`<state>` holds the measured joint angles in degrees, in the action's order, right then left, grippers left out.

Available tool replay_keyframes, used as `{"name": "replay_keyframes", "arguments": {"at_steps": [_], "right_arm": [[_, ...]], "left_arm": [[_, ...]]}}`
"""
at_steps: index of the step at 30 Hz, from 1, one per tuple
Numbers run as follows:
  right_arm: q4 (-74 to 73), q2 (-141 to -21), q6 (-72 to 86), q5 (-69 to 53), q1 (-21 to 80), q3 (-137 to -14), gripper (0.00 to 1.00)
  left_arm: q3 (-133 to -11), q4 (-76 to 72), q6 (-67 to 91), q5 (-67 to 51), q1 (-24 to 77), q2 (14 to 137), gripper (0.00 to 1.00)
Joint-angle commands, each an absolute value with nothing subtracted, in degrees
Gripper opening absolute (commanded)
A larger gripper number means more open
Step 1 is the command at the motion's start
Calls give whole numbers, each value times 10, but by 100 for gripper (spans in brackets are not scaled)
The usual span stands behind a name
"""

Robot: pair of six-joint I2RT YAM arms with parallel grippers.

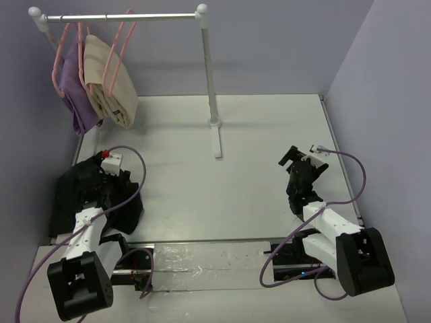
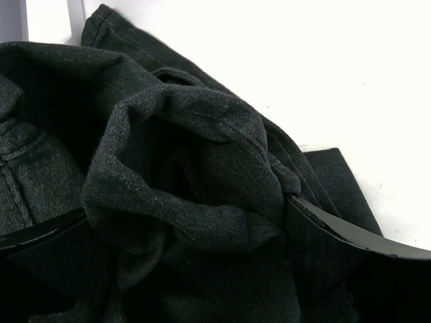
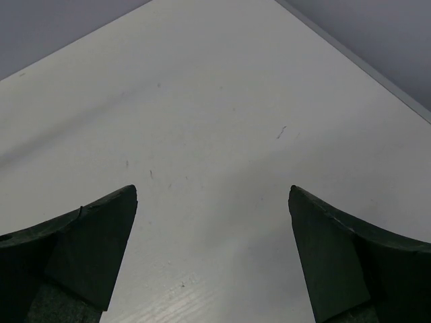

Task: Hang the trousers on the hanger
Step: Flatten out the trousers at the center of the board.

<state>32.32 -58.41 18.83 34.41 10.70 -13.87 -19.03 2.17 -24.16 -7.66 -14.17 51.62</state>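
Trousers [image 1: 67,195] on white table [image 1: 222,195], lilac walls [image 1: 283,47]

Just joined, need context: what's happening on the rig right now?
The left gripper is open over the black trousers heaped at the left edge of the table, a bunched fold between its fingers, not yet gripped. The right gripper is open above the table, holding nothing. A pink hanger hangs on the rail at the back.
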Motion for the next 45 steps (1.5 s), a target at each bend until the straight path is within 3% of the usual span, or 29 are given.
{"name": "replay_keyframes", "arguments": {"at_steps": [1, 5, 9, 14, 16, 20, 23, 24, 25, 26, 28, 32, 38, 45], "right_arm": [[335, -577, 199, 346, 104, -144, 100], [304, -552, 193, 329, 104, -155, 100], [205, -513, 199, 320, 105, -197, 100], [113, -465, 202, 246, 105, -254, 99], [91, -453, 206, 219, 110, -262, 98], [75, -430, 210, 189, 126, -272, 96], [49, -433, 204, 183, 150, -293, 96], [41, -435, 201, 186, 159, -301, 96], [28, -439, 193, 201, 181, -312, 96], [24, -442, 186, 213, 195, -315, 96], [18, -451, 173, 240, 241, -323, 96], [4, -469, 160, 264, 279, -346, 96], [4, -515, 131, 217, 338, -388, 96], [4, -547, 115, 79, 385, -417, 96]], "left_arm": [[-232, 67, -229, -40, -142, 510, 99], [-305, 201, -251, -28, -142, 496, 99], [-380, 316, -270, 89, -142, 489, 99], [-327, 347, -356, 271, -143, 476, 99], [-305, 331, -377, 271, -144, 479, 99], [-280, 271, -397, 159, -144, 528, 99], [-266, 194, -385, 169, -145, 585, 97], [-270, 166, -377, 177, -144, 603, 90], [-280, 157, -357, 184, -144, 622, 77], [-286, 154, -347, 196, -145, 654, 43], [-294, 149, -329, 200, -145, 671, 1], [-314, 184, -318, 136, -144, 609, 0], [-433, 313, -299, -106, -125, 485, 0], [-615, 458, -253, -219, 69, 526, 0]]}}
